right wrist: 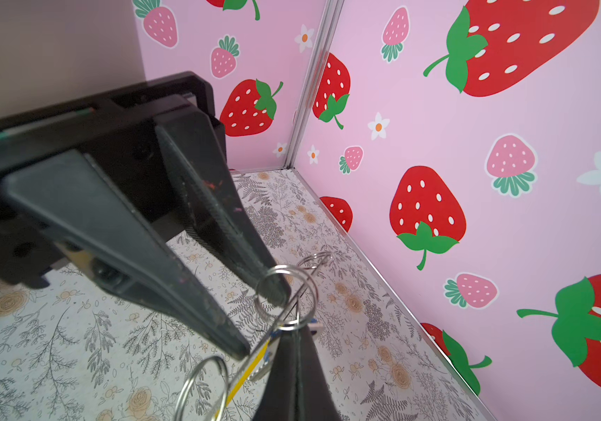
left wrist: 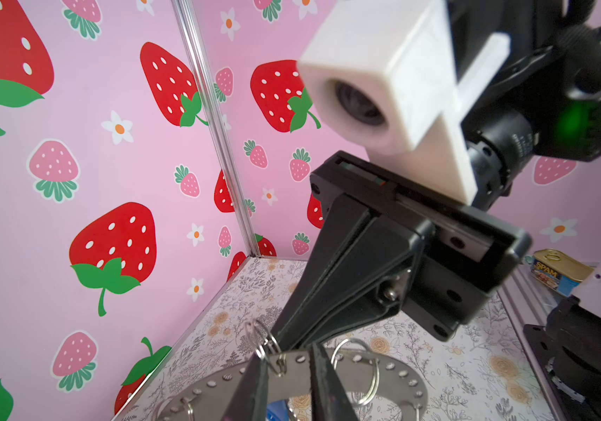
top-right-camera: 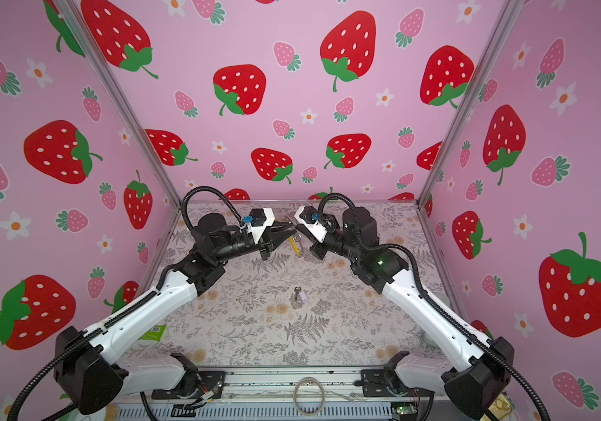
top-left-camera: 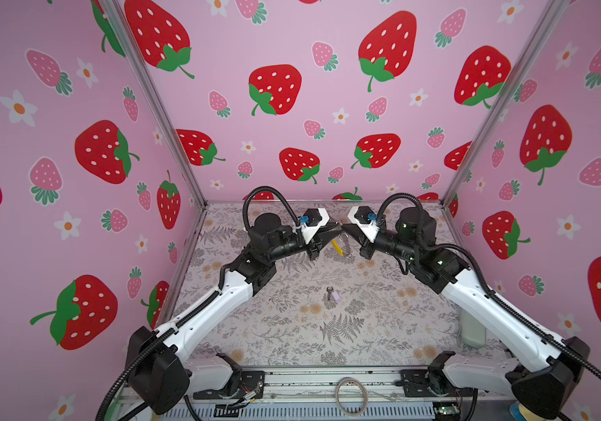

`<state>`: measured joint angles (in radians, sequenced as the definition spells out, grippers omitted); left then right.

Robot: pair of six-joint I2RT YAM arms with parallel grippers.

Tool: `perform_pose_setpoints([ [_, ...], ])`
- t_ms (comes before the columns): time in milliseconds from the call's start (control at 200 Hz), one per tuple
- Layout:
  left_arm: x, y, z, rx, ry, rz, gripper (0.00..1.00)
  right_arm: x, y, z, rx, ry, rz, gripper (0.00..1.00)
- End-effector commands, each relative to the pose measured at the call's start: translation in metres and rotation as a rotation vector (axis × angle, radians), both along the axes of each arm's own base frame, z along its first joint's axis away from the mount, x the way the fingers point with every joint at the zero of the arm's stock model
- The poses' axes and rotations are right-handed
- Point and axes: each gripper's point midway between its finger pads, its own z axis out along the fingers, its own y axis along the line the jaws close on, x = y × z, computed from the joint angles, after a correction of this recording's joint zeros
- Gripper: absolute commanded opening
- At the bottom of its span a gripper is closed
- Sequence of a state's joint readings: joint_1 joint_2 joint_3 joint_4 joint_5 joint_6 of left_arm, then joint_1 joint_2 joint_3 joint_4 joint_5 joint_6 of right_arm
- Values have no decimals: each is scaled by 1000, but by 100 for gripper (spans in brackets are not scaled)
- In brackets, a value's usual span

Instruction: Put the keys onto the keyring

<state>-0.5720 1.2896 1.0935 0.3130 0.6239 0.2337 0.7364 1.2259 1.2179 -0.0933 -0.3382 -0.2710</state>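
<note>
Snagging risk: left gripper (right wrist: 255, 324), spread, sits at a small loop (right wrist: 288, 268); pulling could twist the keyring (left wrist: 397, 368) from the pinching right gripper (left wrist: 280, 339).

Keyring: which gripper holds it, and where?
Right gripper, shut on the flat grey band of the keyring. Left gripper is open, at a small loop.
</note>
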Motion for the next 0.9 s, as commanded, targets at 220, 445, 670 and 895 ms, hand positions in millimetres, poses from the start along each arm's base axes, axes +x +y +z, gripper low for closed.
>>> perform_pose_setpoints([
  [220,2,-5,4,34,45,-53,29,-3,-3,9,-12,-47,0,0],
  [445,7,-3,8,30,57,-45,29,-3,-4,5,-31,-54,-6,0],
  [670,8,-4,9,34,66,-63,28,-2,-3,3,-39,-61,-6,0],
  [895,8,-5,10,36,72,-82,22,-1,-2,0,-51,-61,-8,0],
])
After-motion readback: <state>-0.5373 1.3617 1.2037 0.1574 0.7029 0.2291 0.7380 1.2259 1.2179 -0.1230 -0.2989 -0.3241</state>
